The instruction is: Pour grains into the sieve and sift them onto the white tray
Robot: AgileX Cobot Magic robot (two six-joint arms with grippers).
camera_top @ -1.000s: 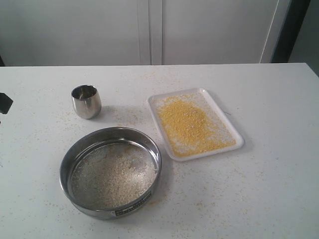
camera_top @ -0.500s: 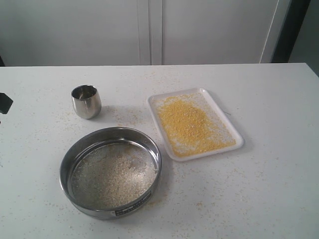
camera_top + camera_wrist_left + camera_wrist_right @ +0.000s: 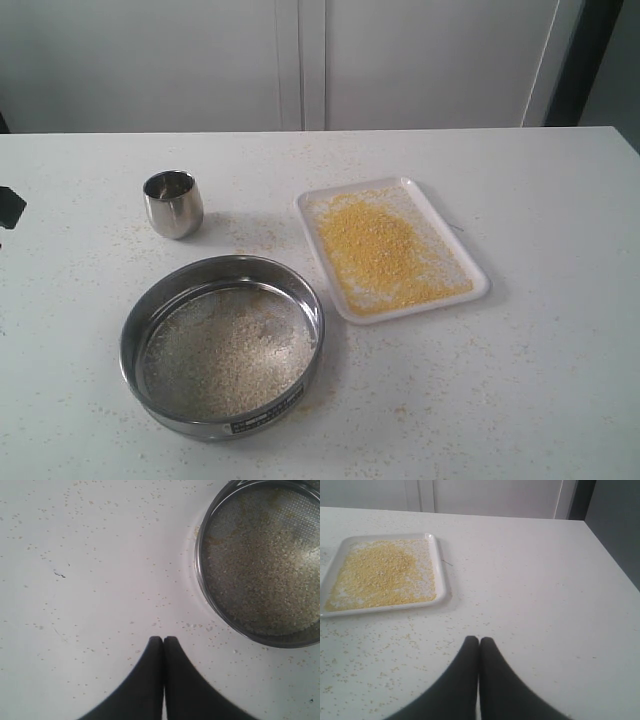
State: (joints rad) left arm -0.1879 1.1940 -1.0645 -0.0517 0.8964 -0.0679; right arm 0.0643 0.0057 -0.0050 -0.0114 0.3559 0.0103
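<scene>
**Exterior view.** The sieve [image 3: 190,422] is resting on the table [image 3: 540,380], just beside the white tray [image 3: 420,308] and not over it. A bed of pale, coarse grains [image 3: 225,350] is lying on the sieve's mesh. A broad patch of fine yellow meal [image 3: 380,250] is covering most of the tray floor. A small steel cup [image 3: 173,204] is standing upright behind the sieve, apart from it; I cannot tell whether anything is inside it. Loose granules are lying scattered across the table. Neither of my grippers is showing clearly here.

**Left wrist view.** I am holding the left gripper [image 3: 163,639] with its two fingers pressed together on nothing. It is hovering over bare table near the sieve [image 3: 198,555] and is not touching it. The coarse grains [image 3: 265,565] are showing on the mesh.

**Right wrist view.** I am holding the right gripper [image 3: 479,640] pressed together as well, and it is carrying nothing. It is sitting well apart from the white tray [image 3: 442,575], where the yellow meal [image 3: 380,575] is lying.

**Progress.** I am judging both the pour and the sift as done: the fines are on the tray and the coarse fraction is in the sieve. Apart from the spilled granules, I am finding no step left.
</scene>
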